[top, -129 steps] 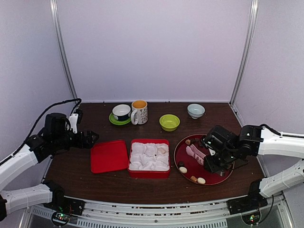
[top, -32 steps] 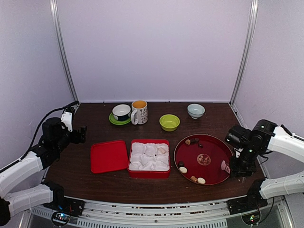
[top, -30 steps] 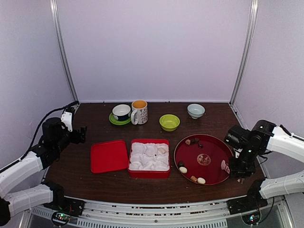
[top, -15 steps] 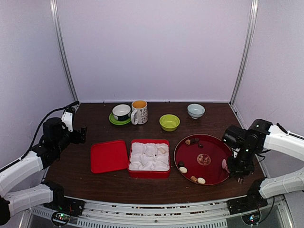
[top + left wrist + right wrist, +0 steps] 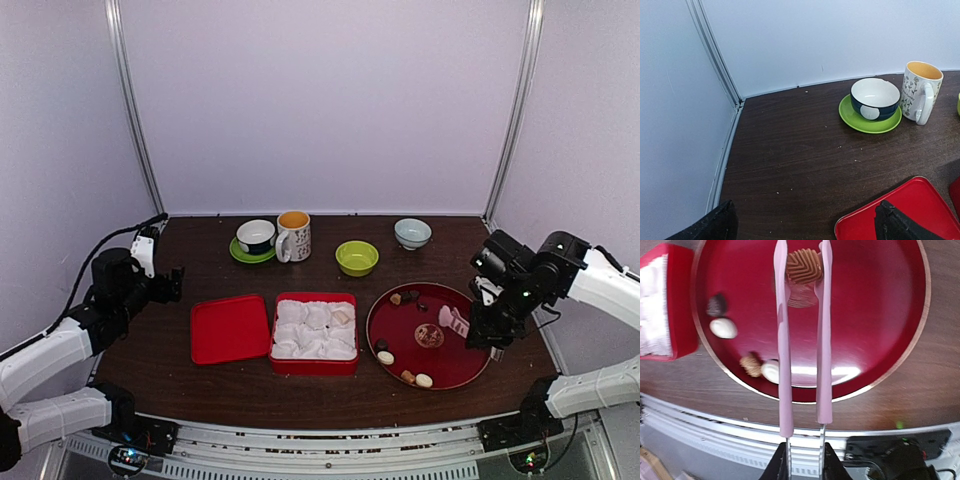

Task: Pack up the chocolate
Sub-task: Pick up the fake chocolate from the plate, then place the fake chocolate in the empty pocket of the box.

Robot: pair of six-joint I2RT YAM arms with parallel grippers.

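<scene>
From above, your small cream and brown chocolates (image 5: 385,357) lie on a glossy round red tray (image 5: 400,330); at your left wrist, the left gripper (image 5: 805,225) gapes wide over the wood-grain table (image 5: 790,150); at your right wrist, the right gripper (image 5: 804,461) clamps smooth pink tongs (image 5: 783,340), a ridged tan piece (image 5: 804,266) between their tips.

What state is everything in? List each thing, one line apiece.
red box: open, lid off.
lid: lying flat left of the box.
tongs: clamped in the right fingers, arms straddling a ridged chocolate.
left fingers: open, empty.
cup: upright on its saucer, empty.
mug: upright.
green bowl: upright, empty.
</scene>
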